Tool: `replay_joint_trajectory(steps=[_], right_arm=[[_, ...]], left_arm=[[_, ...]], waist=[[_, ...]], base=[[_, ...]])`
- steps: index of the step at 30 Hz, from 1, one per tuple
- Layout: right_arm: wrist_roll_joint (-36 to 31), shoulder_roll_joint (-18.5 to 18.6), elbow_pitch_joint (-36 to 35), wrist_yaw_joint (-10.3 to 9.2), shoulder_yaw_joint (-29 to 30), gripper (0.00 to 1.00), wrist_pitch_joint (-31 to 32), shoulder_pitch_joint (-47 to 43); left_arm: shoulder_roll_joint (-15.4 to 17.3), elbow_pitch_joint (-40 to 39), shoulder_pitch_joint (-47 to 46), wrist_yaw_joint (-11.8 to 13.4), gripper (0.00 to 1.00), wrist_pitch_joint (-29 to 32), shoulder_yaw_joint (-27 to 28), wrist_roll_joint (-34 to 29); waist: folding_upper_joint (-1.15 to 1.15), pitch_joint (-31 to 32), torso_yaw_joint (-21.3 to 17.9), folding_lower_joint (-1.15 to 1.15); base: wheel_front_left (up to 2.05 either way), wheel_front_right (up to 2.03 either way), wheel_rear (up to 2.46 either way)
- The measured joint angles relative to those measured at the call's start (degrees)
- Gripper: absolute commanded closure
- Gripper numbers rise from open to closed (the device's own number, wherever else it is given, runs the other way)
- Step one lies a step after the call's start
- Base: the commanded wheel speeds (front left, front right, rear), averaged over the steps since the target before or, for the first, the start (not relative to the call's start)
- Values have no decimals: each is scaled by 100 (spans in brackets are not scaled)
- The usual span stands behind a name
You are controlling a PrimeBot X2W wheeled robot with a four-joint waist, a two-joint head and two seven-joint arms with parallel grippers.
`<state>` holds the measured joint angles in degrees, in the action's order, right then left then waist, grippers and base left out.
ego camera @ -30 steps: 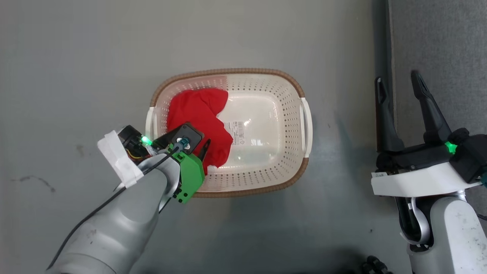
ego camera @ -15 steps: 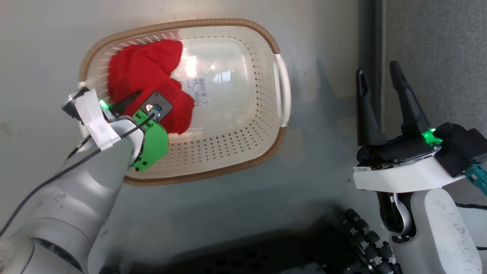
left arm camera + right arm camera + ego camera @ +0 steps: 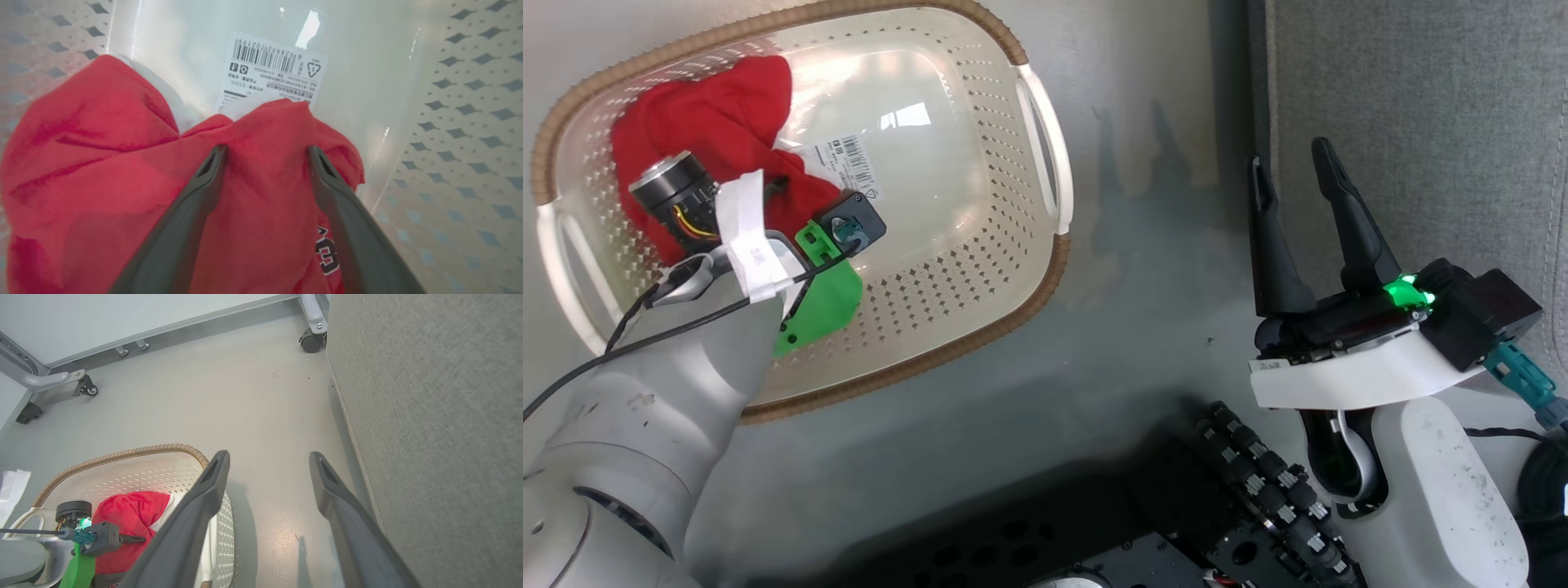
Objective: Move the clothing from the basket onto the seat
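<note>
1. The floor [image 3: 1143, 204] is smooth and grey. At the top of the right wrist view a caster wheel [image 3: 310, 339] of a metal frame stands on it.
2. The basket [image 3: 1058, 261] sits on this floor in the upper left of the head view, turned at an angle in the frame.
3. The clothing [image 3: 719, 114] lies inside the basket, bunched at its left end. It covers one edge of the barcode sticker [image 3: 271, 69] on the basket floor.
4. My left gripper [image 3: 266, 151] is down inside the basket. Its two fingers are spread apart with a fold of the red cloth between them, not closed on it. I cannot tell whether the tips press into the cloth.
5. A small dark-and-white logo [image 3: 327, 251] shows on the cloth at the lower right, beside one finger.
6. My right gripper [image 3: 1290, 155] is at the right of the head view, with its fingers wide apart and holding nothing. It is over the floor just beside the edge of the seat [image 3: 1421, 122], which takes the upper right.
</note>
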<state>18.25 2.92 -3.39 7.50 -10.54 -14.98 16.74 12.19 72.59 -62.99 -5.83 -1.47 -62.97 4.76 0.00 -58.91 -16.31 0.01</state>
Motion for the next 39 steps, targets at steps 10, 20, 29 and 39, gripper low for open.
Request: replay_joint_trajectory(steps=[10,20,29,39], right_arm=[[255,0,-4,0,-166,0,-1,11],[383,-1,-11,0,-321,0,-3,136],[433,0,4,0,-261,0,-5,186],[169,-9,64,0,24,0,-7,260]], left_arm=[[70,67,-78,162,0,603,-428,-328],[164,89,-104,175,100,1424,-410,-177],[183,94,-142,171,100,1112,-375,-24],[-73,-77,-61,20,100,-541,-81,510]], waist=[[0,-93,-211,0],[0,-143,-387,-1],[0,-130,-435,-1],[0,223,-84,-1]], base=[[0,0,0],[0,0,0],[0,0,0],[0,0,0]])
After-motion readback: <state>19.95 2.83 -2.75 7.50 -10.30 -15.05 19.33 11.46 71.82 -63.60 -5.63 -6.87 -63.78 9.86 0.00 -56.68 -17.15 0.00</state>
